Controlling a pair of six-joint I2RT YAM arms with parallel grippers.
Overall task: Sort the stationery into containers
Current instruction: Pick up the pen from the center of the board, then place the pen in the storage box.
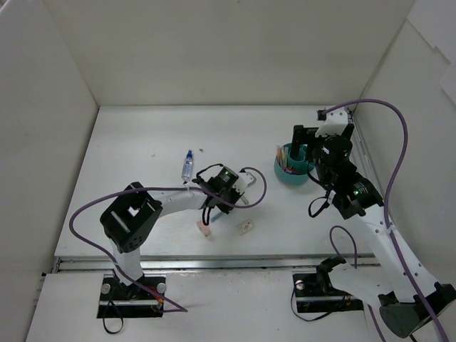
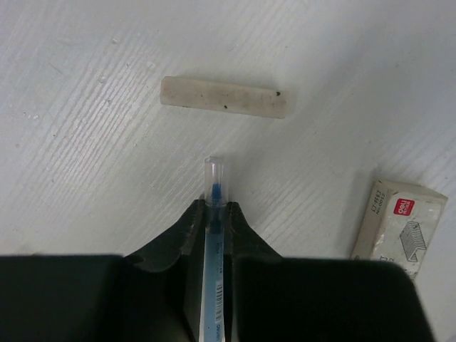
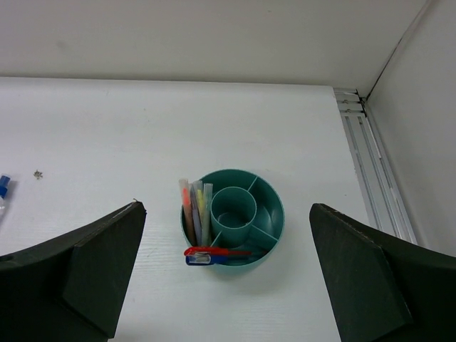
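one pen is in hand at this moment: the left pincer (image 2: 214, 208) is clamped tight on a clear-barrelled blue pen (image 2: 213, 178), whose capped end sticks out past the fingertips near the middle of the worktop (image 1: 128, 142). whether the pen is off the surface, i cannot tell. just beyond its tip lies a white eraser (image 2: 222, 97), apart from it, and off to one side a small staple box (image 2: 399, 224). a pink eraser (image 1: 205, 229) sits close to the near edge. a blue-capped bottle (image 1: 187, 165) lies left of the middle, further from the near edge.

over by the right edge stands the teal bowl (image 3: 274, 206). the right pincer (image 3: 226, 208) hangs above it with jaws spread wide and nothing between them. one outer compartment already holds a bunch of pens and sticks (image 3: 196, 210), and a red pen (image 3: 217, 251) lies across the near rim. the centre cup and the other sections look empty.

my judgement: roughly half done. the held pen needs carrying to the bowl, and the two erasers, box and bottle are left.
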